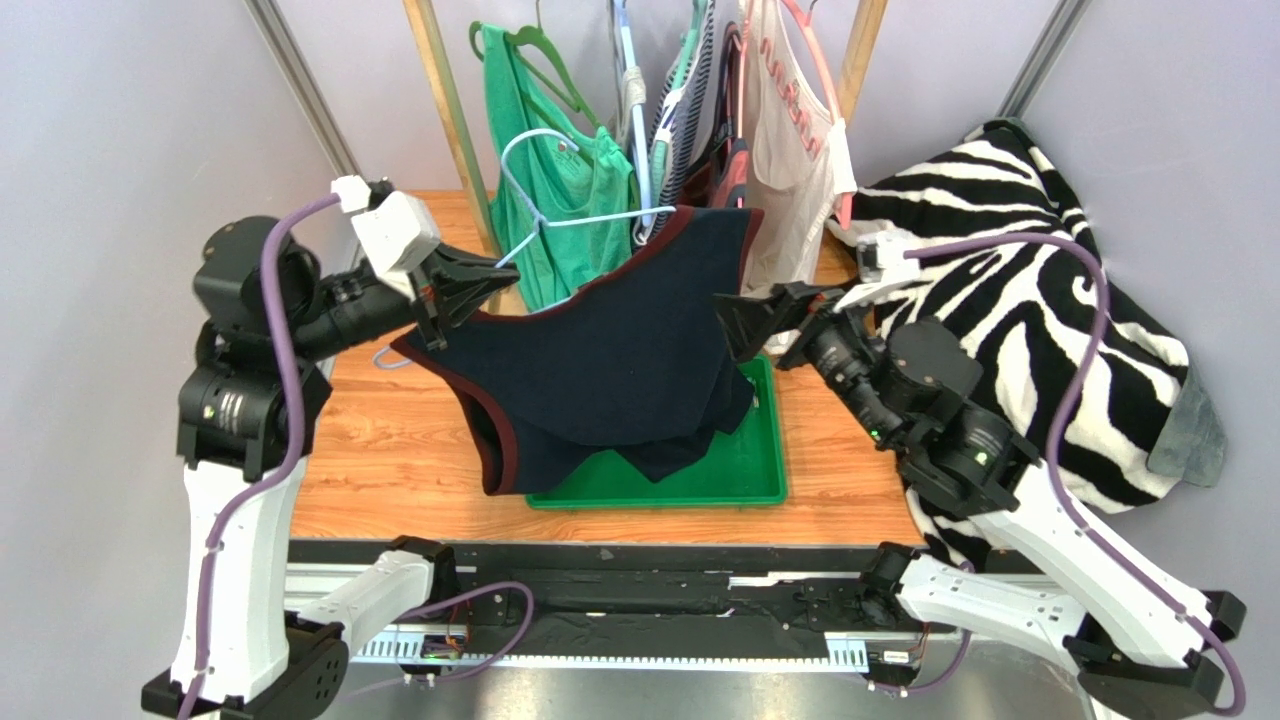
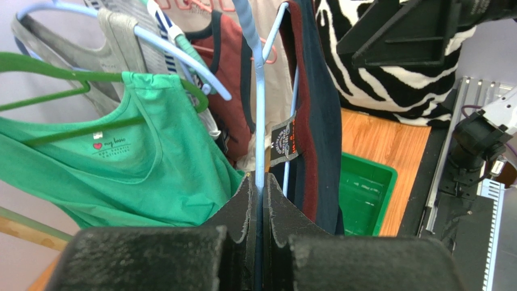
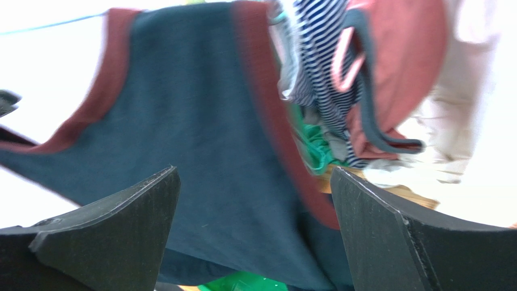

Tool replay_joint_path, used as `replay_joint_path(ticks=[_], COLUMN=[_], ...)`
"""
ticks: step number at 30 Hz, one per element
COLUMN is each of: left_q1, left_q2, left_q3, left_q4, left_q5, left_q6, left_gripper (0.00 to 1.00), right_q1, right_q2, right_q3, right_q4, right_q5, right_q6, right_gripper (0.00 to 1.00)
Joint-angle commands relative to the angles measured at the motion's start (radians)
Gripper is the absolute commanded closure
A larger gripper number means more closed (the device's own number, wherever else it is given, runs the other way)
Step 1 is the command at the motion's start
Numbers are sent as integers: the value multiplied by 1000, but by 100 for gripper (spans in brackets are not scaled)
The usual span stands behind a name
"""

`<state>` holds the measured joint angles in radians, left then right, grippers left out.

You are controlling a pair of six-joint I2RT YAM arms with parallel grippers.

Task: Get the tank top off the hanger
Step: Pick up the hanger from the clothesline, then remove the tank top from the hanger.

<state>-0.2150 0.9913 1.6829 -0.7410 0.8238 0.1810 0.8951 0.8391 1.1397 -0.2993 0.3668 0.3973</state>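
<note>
The left jaws clamp the pale blue wire hanger (image 2: 260,121) steady while the navy, maroon-trimmed fabric tank top (image 1: 601,353) hangs between both jaws, so the right jaws (gaping, empty) should pinch the cloth just ahead and pull away smoothly.

We log left arm (image 1: 241,540): white links, black joints | right arm (image 1: 1082,558): same | purple cables (image 1: 999,239) on both | fingers (image 3: 109,236): black wedges.

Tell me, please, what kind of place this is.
Probably a robot test cell staged as a clothes station: plain grey panels flank a wooden table, a rack of tops on hangers stands behind, and the left gripper pinches a blue hanger.
</note>
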Motion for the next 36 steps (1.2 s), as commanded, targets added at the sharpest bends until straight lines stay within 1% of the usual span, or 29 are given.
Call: replay_joint_path(ticks=[1, 3, 7, 12, 15, 18, 19, 20, 21, 22, 23, 24, 25, 26, 30, 33, 34, 36], left_q1=[-6, -6, -7, -7, -7, -7, -7, -7, -7, -7, -7, -7, -7, -7, -7, -7, -7, -7], left_q2=[4, 1, -11, -20, -25, -26, -28, -28, -26, -28, -28, -28, -28, -29, -34, -46, -51, -63], left_q3=[3, 3, -3, -3, -5, -9, -11, -14, -15, -17, -22, -25, -29, -31, -49, -71, -78, -83], left_q4=[57, 57, 57, 51, 48, 46, 45, 43, 45, 43, 45, 46, 45, 45, 46, 46, 40, 29], left_q5=[-12, -11, -11, 11, 17, 11, 9, 9, 8, 6, 5, 3, 0, -9, -29, -51, -55, -63], left_q6=[26, 20, 20, -5, -11, -8, -3, -3, -3, 0, 2, 3, 9, 12, 31, 54, 61, 78], left_gripper=[100, 100, 100, 100, 100, 100, 100, 100, 100, 100, 100, 100, 100, 100, 100, 100, 100, 100], right_q1=[19, 19, 19, 19, 19, 18, 19, 19, 19, 18, 19, 19, 19, 19, 19, 18, 18, 5], right_q2=[46, 55, 92, 133, 158, 173, 176, 176, 173, 169, 164, 161, 152, 147, 112, 89, 86, 83], right_q3=[2, 2, 15, 15, 34, 51, 51, 52, 49, 48, 46, 46, 49, 51, 61, 84, 92, 110], right_q4=[123, 155, 173, 213, 239, 247, 247, 249, 249, 250, 247, 244, 233, 227, 203, 175, 155, 143], right_q5=[-25, -26, -16, 41, 34, 3, -5, -12, -17, -19, -17, -19, -20, -20, -12, 44, 96, 150], right_q6=[0, -3, -15, -57, -71, -63, -57, -54, -51, -43, -40, -38, -35, -31, -20, -29, -37, -57], right_gripper=[0, 1, 5, 8, 12, 24, 37, 47, 59, 81, 86, 90, 96, 99, 100, 100, 100, 100])
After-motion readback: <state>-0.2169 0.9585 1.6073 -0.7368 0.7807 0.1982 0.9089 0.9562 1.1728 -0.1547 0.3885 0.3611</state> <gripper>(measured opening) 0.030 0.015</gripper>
